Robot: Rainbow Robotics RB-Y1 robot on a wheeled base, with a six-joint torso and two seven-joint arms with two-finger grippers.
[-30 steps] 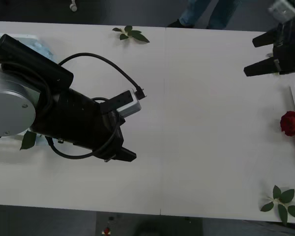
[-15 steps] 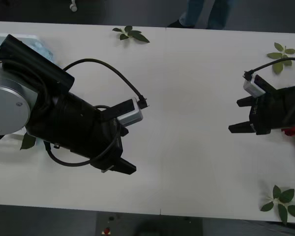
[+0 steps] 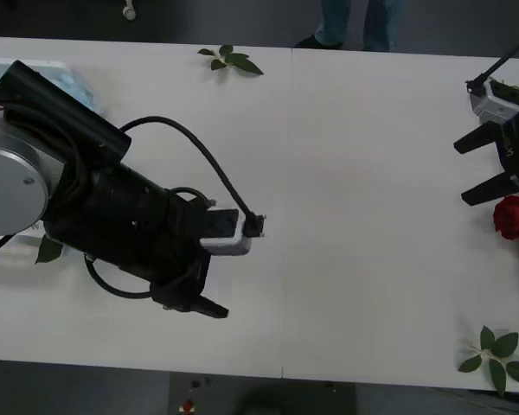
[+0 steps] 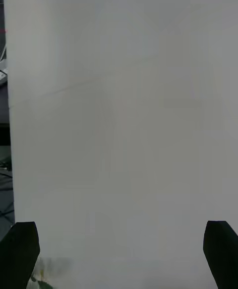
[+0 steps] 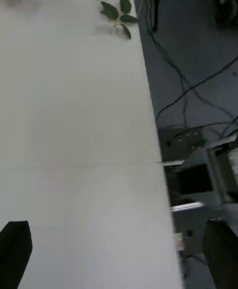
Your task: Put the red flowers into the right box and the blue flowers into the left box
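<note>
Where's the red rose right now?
In the front view a red rose sits at the table's far right edge, just below the open right gripper and above a loose leaf sprig.

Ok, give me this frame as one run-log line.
left gripper: open, empty, over table | right gripper: open, empty, beside red rose | leaf sprigs: loose

I count one red rose (image 3: 515, 216) at the table's right edge, at least three loose leaf sprigs (image 3: 231, 60) on the white table (image 3: 363, 173), one pale blue flower cluster (image 3: 69, 82) far left, two grippers, left (image 3: 209, 304) and right (image 3: 480, 169), both spread wide
</note>
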